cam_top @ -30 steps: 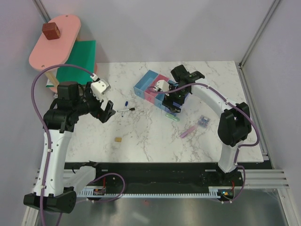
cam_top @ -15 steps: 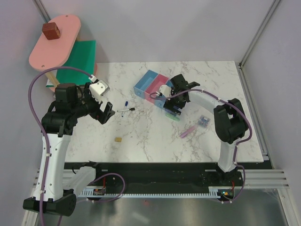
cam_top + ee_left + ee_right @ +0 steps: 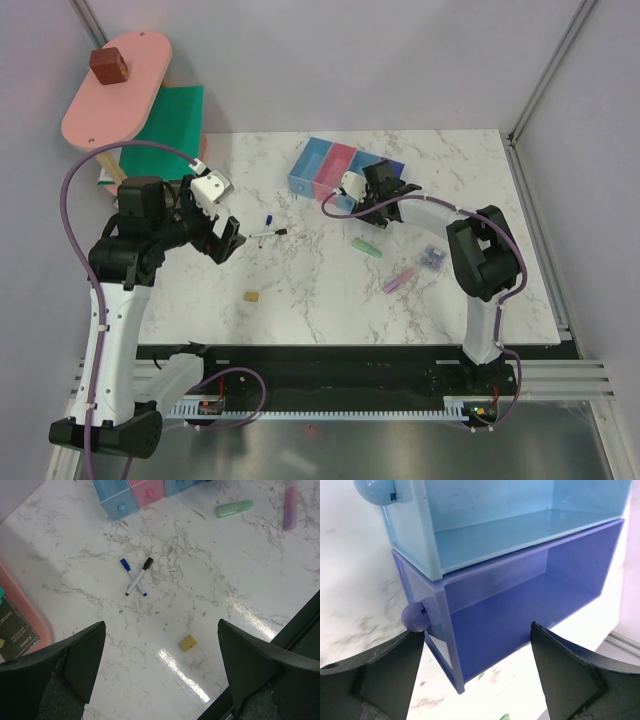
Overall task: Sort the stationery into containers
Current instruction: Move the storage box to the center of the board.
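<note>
Right gripper (image 3: 476, 630) jaws wide, holding nothing, facing purple-blue bin (image 3: 510, 615) just ahead; nothing visible inside it. Left gripper (image 3: 161, 624) likewise spread and empty, high over crossed markers (image 3: 135, 577) and tan block (image 3: 188, 642), probably staged for a pick

a robotics lab test cell: a left arm (image 3: 105, 330) and a right arm (image 3: 481, 325) are bolted to slotted aluminium rails (image 3: 560, 378) along the near edge of a marble-patterned table (image 3: 300, 300). purple cables (image 3: 70, 190) loop down to small circuit boards (image 3: 210, 407). plain pale walls (image 3: 350, 60) and bare aluminium frame posts (image 3: 547, 72) close the bench in.
</note>
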Available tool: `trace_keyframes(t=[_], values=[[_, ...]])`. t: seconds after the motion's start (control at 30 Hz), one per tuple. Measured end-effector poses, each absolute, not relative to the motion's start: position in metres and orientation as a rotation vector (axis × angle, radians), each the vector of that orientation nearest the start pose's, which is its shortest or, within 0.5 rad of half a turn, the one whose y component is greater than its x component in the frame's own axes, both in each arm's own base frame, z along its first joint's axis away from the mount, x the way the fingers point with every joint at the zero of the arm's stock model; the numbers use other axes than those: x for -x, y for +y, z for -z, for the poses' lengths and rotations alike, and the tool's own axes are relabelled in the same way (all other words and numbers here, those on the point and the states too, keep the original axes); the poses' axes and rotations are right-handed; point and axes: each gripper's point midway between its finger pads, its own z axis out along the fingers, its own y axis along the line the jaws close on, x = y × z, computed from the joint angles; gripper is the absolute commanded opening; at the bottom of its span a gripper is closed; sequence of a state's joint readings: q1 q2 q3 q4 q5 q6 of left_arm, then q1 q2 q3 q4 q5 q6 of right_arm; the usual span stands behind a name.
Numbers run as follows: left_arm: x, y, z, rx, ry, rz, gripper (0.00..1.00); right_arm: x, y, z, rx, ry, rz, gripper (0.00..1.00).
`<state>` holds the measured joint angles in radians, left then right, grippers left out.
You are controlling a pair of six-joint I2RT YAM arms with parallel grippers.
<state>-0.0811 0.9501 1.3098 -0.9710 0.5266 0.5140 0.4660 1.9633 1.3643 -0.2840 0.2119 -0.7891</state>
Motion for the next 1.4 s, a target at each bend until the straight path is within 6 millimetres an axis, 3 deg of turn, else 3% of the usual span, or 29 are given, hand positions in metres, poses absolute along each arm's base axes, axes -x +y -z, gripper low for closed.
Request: trace_keyframes(t=[0.27, 0.4, 0.57, 0.7, 0.87, 0.97, 1.07, 1.27, 1.4], values=[[-0.241, -0.090, -0.304, -0.891, 1.913, 0.318, 1.00, -0.517, 0.142, -0.079, 1.263, 1.980, 0.579, 0.98], [-0.241, -0.090, -0.304, -0.892, 1.913, 0.318, 1.00, -0.516, 0.143, -0.084, 1.322, 1.971, 0.528, 0.98], [-0.242, -0.090, -0.303, -0.892, 1.917, 0.320, 1.00, -0.494, 0.161, -0.100, 1.436, 1.955, 0.339, 0.98], [-0.245, -0.091, -0.301, -0.893, 1.927, 0.325, 1.00, -0.501, 0.190, -0.145, 1.377, 1.884, 0.197, 0.97], [-0.246, -0.091, -0.299, -0.893, 1.934, 0.329, 1.00, -0.531, 0.222, -0.211, 1.181, 1.759, 0.158, 0.97], [-0.246, -0.091, -0.299, -0.893, 1.934, 0.329, 1.00, -0.552, 0.242, -0.226, 1.112, 1.706, 0.161, 0.97], [-0.246, -0.091, -0.298, -0.893, 1.936, 0.329, 1.00, -0.572, 0.262, -0.213, 1.084, 1.689, 0.160, 0.97], [-0.246, -0.090, -0.296, -0.891, 1.944, 0.325, 1.00, -0.593, 0.284, -0.145, 1.104, 1.744, 0.188, 0.98], [-0.247, -0.087, -0.295, -0.887, 1.951, 0.307, 1.00, -0.606, 0.291, -0.122, 1.093, 1.750, 0.212, 0.98]])
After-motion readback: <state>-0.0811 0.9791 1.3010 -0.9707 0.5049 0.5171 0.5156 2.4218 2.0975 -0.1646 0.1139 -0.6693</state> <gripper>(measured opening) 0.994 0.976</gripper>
